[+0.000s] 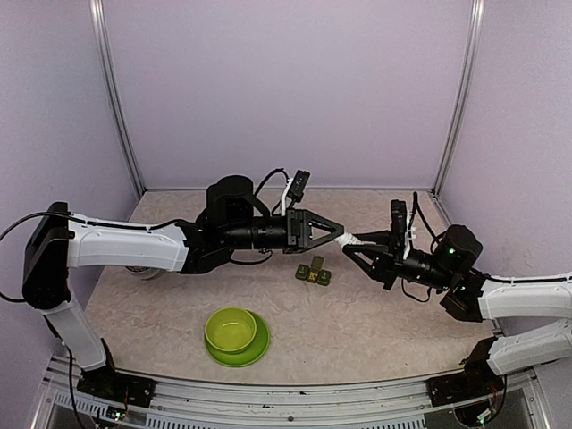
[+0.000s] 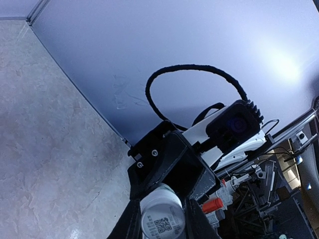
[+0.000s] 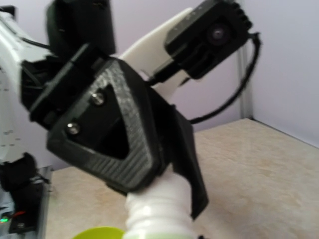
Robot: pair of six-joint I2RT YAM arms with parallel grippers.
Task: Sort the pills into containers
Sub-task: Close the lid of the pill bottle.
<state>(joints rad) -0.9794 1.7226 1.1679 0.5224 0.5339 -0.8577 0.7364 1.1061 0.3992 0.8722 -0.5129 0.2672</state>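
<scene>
A white pill bottle hangs in mid-air above the table's middle, gripped from both ends. My left gripper is shut on it. The left wrist view shows the bottle, its QR label toward the camera, between the dark fingers. My right gripper is shut on the other end. In the right wrist view the ribbed white bottle pokes out from my left arm's fingers; my right fingers are out of frame. The dark green containers lie on the table just below. No pills show.
A lime-green bowl sits on its plate near the front centre. A pale round object lies partly under my left arm. Lilac walls and metal corner posts enclose the back and sides.
</scene>
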